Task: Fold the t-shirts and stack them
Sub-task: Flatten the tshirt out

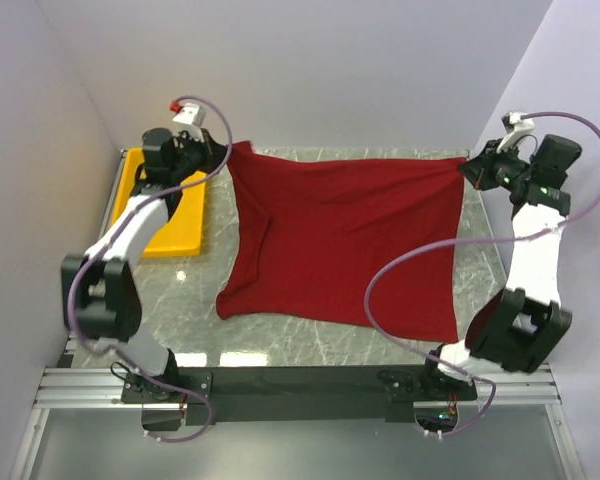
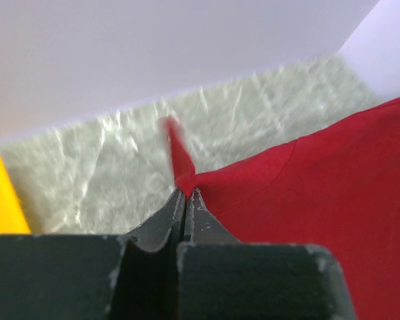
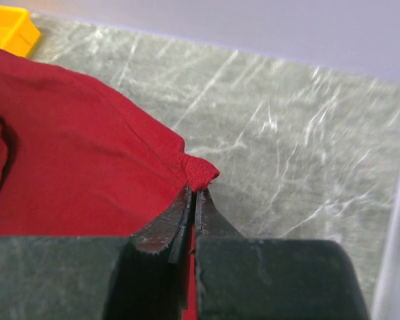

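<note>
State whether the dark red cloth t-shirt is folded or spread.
Spread: the dark red cloth t-shirt lies open, corners pinched by left gripper and right gripper.

You have a grey-green table (image 1: 200,300) with white streaks like marble. A dark red t-shirt (image 1: 350,240) is spread wide over its middle and right side. A yellow tray (image 1: 180,235) sits flat at the far left, just beside the shirt.

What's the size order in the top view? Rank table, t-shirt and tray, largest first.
1. table
2. t-shirt, spread over much of it
3. tray, partly hidden, yet clearly smallest
</note>
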Robot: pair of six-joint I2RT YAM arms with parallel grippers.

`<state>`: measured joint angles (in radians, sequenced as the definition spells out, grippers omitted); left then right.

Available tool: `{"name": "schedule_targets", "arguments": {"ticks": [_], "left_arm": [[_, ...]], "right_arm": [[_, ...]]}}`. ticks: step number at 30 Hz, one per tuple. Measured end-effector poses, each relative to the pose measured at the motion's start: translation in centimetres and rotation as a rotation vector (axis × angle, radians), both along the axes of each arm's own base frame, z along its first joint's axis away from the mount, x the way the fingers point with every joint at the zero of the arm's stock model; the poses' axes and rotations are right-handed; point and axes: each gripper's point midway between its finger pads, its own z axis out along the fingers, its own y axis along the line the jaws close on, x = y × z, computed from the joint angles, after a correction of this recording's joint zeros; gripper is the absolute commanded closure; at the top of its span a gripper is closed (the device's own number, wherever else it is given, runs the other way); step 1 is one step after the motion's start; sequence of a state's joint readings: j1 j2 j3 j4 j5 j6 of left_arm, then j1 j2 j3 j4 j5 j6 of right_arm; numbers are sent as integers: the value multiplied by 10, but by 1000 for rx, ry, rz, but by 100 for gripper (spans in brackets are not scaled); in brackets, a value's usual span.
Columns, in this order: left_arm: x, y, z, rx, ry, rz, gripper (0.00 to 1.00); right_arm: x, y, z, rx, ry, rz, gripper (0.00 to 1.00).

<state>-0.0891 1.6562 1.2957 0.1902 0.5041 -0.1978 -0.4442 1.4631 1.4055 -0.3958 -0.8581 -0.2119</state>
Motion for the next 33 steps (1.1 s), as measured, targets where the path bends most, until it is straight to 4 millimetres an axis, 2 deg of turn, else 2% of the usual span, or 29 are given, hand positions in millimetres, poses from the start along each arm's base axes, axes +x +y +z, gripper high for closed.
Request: {"name": "schedule_targets", "arguments": {"ticks": [2, 6, 10, 15, 18, 25, 29, 33], "left_arm": [[-17, 4, 28, -12, -82, 18, 100], [-53, 17, 102, -40, -288, 85, 100], [-94, 32, 181, -80, -495, 154, 100], [-141, 49, 261, -118, -693, 229, 100], [-166, 54, 302, -136, -792, 246, 99], [-220, 66, 365, -162, -971, 287, 100], [-252, 70, 403, -169, -1076, 296, 100], [-280, 75, 428, -172, -1157, 308, 99]], "right_arm": [[-15, 3, 24, -30, -55, 0, 100], [-49, 0, 82, -71, -193, -36, 100], [-83, -9, 156, -85, -345, -106, 100], [-118, -9, 243, -76, -523, -141, 100], [-138, 2, 281, -68, -607, -129, 100], [-190, 42, 367, -95, -815, -129, 100], [-215, 64, 398, -95, -911, -151, 100], [-237, 86, 422, -112, -992, -164, 100]]}}
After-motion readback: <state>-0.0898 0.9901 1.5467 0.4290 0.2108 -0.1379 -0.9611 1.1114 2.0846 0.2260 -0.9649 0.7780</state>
